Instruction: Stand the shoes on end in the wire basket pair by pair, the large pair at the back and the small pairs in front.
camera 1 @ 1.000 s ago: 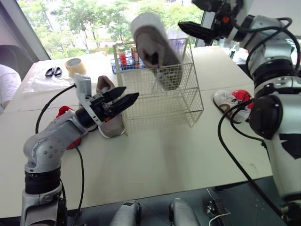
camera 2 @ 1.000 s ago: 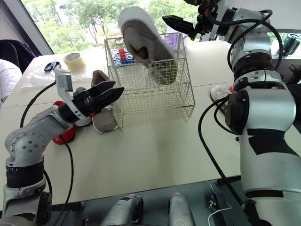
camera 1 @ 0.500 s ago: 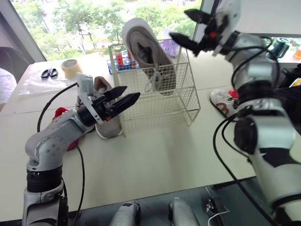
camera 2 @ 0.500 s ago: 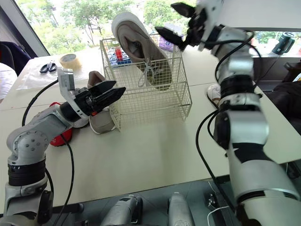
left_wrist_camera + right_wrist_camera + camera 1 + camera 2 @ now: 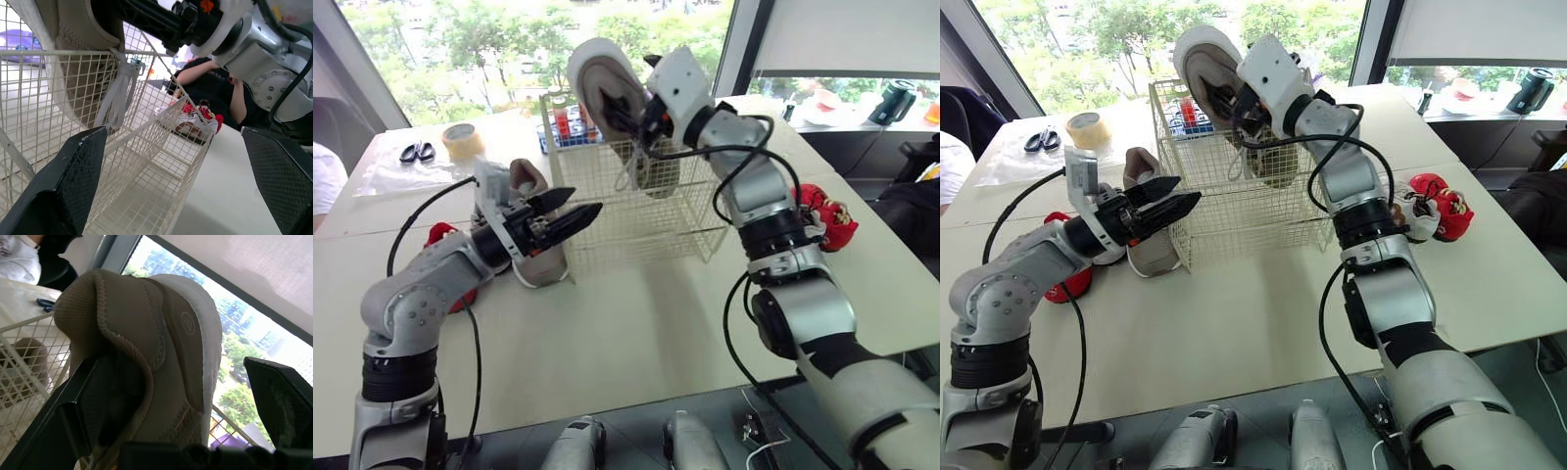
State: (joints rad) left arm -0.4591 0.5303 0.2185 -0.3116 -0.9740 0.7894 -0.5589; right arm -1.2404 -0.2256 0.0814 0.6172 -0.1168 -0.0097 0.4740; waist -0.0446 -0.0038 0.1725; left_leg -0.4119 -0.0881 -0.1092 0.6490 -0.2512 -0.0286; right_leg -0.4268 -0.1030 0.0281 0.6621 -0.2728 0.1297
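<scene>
Standing at the pale table [image 5: 636, 333] by the windows, I held my right gripper [image 5: 628, 110] spread wide about the heel of the large tan shoe [image 5: 607, 93]. That shoe stood toe-down in the wire basket [image 5: 695, 211], its heel above the rim. My left gripper [image 5: 579, 203] hung open just beside the basket's left wall, over the second tan shoe [image 5: 536, 259]. The red shoes [image 5: 822, 211] lay partly hidden behind my right forearm. A broad stretch of tabletop lay between the basket and the near edge.

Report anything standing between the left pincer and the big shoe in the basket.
The wire wall of the basket stands between them: the left pincer points at it from outside, and the shoe stands inside.
</scene>
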